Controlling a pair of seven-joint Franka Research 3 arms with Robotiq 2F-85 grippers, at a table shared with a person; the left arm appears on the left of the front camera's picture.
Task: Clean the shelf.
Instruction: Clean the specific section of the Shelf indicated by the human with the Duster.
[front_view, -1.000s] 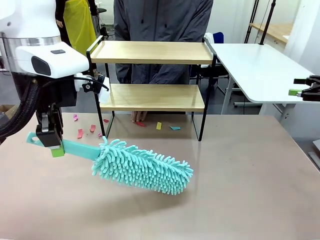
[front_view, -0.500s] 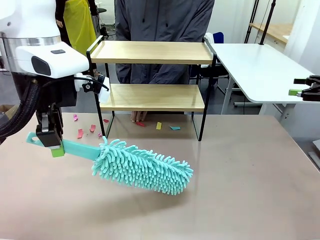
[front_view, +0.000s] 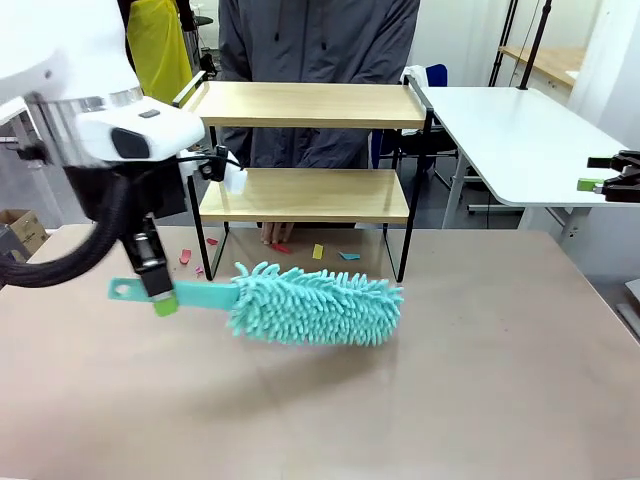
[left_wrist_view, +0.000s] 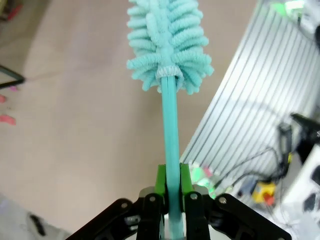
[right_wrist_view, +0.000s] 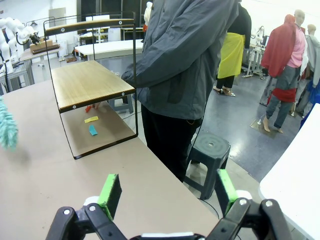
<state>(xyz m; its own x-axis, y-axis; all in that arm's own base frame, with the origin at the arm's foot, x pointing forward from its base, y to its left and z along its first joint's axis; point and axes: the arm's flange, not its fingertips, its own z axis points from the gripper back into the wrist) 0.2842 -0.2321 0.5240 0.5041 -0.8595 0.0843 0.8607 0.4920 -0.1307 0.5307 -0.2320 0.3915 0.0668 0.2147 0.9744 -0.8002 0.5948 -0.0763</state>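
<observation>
1. The left claw (front_view: 160, 295) is clamping the handle of a teal duster (front_view: 315, 305), whose fluffy head is hanging level just in front of the shelf (front_view: 300, 104).
2. The shelf is standing at the middle of the worktop's (front_view: 480, 390) far edge, with coloured paper scraps (front_view: 318, 251) lying beneath it.
3. The right claw (right_wrist_view: 167, 187) is gaping wide, gripping nothing.
4. A person (front_view: 320, 40) is standing behind the shelf.

The left claw (front_view: 160, 293) points down, clamped on the handle of the teal duster (front_view: 315, 305), while the right claw (right_wrist_view: 165, 192) sits far right, fingers spread wide.
</observation>
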